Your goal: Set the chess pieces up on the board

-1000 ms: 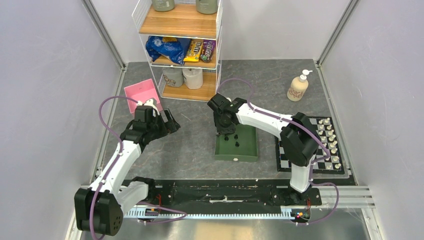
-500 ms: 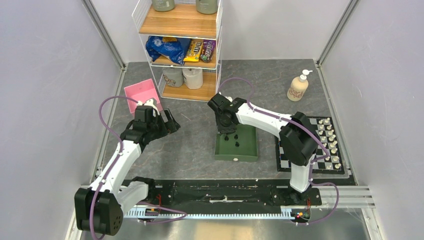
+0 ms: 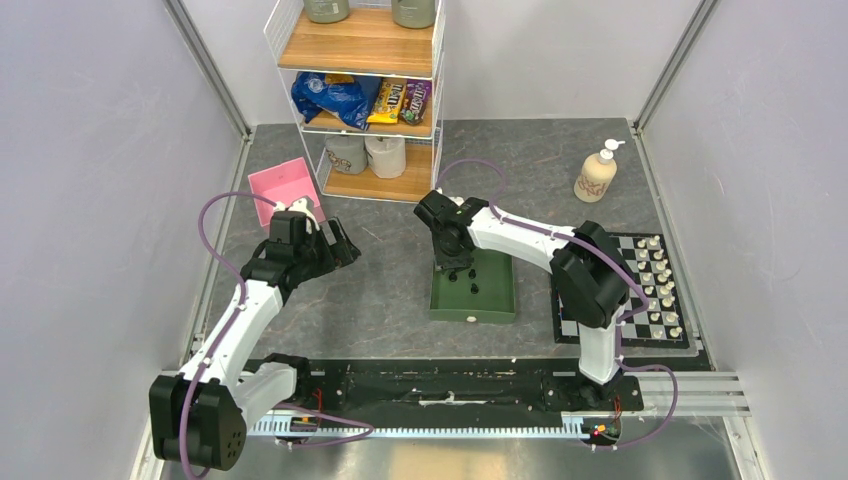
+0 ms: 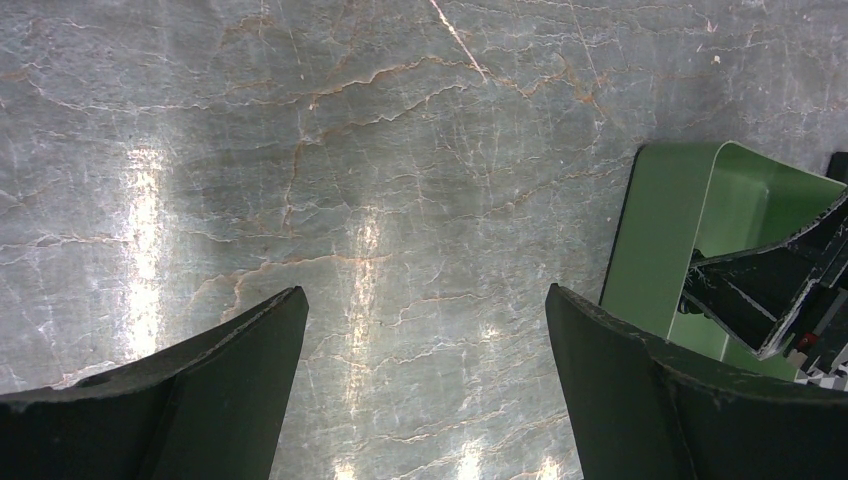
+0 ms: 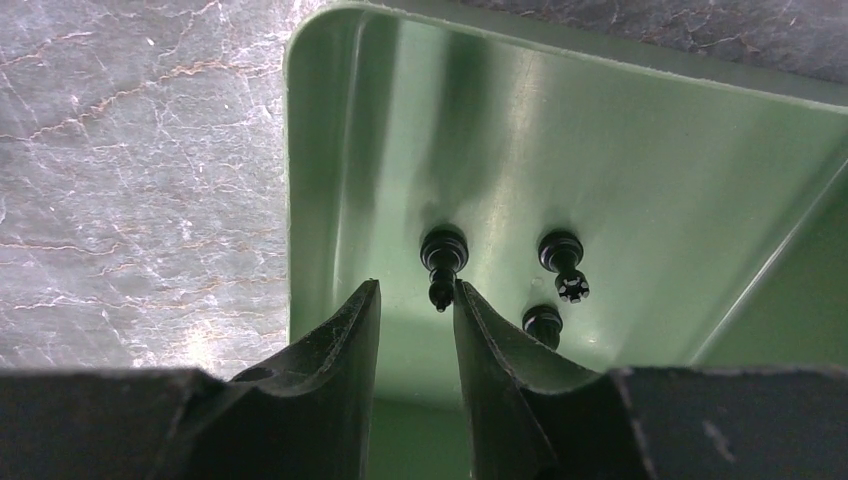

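Three black chess pieces lie in the green tray (image 5: 620, 150): one (image 5: 443, 255) just ahead of my right gripper (image 5: 417, 285), two others (image 5: 563, 262) (image 5: 543, 322) to its right. The right gripper's jaws stand narrowly open with nothing between them, and the nearest piece's tip is beside the right fingertip. From above, the right gripper (image 3: 452, 268) hangs over the tray's far left corner (image 3: 440, 300). The board (image 3: 570, 325) lies right of the tray, with white pieces (image 3: 660, 285) along its right side. My left gripper (image 4: 425, 291) is open over bare table, left of the tray (image 4: 665, 230).
A wire shelf rack (image 3: 365, 90) with snacks and rolls stands at the back. A pink box (image 3: 283, 187) sits beside the left arm (image 3: 290, 250). A cream soap pump bottle (image 3: 596, 174) stands at the back right, beyond the board.
The right gripper's jaws have narrowed a little and it has shifted slightly left over the tray. The left arm has not moved.
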You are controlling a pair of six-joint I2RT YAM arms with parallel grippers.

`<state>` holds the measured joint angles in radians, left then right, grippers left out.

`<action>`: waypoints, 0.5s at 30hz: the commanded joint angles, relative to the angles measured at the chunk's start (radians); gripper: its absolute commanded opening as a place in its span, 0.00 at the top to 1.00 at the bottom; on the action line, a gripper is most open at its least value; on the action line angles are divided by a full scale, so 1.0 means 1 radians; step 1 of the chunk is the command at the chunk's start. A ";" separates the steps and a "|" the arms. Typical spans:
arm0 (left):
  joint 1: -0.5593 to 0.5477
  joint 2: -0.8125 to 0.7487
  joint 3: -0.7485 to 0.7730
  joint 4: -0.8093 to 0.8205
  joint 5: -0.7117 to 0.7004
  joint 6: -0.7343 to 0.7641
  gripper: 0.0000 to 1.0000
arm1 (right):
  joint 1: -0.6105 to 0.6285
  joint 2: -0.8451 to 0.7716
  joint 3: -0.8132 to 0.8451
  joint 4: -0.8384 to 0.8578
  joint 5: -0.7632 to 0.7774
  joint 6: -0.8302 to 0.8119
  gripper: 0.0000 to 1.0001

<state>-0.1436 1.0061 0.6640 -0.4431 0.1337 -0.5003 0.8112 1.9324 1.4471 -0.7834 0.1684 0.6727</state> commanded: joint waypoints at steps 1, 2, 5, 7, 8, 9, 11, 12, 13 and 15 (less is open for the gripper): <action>-0.002 -0.001 0.025 0.021 0.005 -0.006 0.04 | -0.004 0.009 -0.004 -0.002 0.036 0.010 0.60; -0.001 0.000 0.025 0.021 0.004 -0.006 0.04 | -0.004 0.010 -0.006 -0.002 0.036 0.009 0.60; -0.001 0.001 0.025 0.020 0.006 -0.005 0.04 | -0.006 0.015 -0.011 -0.001 0.035 0.010 0.62; -0.002 0.002 0.026 0.021 0.007 -0.004 0.04 | -0.006 0.018 -0.017 0.000 0.037 0.011 0.63; -0.001 0.002 0.025 0.021 0.006 -0.005 0.04 | -0.006 0.018 -0.020 0.000 0.037 0.011 0.63; -0.001 0.002 0.025 0.021 0.006 -0.005 0.04 | -0.006 0.018 -0.024 0.000 0.037 0.013 0.64; -0.001 0.001 0.025 0.021 0.006 -0.004 0.04 | -0.006 0.017 -0.027 0.000 0.037 0.015 0.65; -0.001 0.002 0.025 0.021 0.006 -0.004 0.04 | -0.006 0.017 -0.029 -0.001 0.035 0.015 0.65; -0.001 0.000 0.025 0.021 0.007 -0.004 0.04 | -0.006 0.016 -0.030 -0.001 0.035 0.012 0.65; -0.002 0.001 0.025 0.022 0.004 -0.004 0.04 | -0.006 0.014 -0.030 0.000 0.036 0.010 0.67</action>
<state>-0.1436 1.0065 0.6640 -0.4427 0.1337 -0.5003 0.8078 1.9469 1.4223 -0.7834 0.1814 0.6727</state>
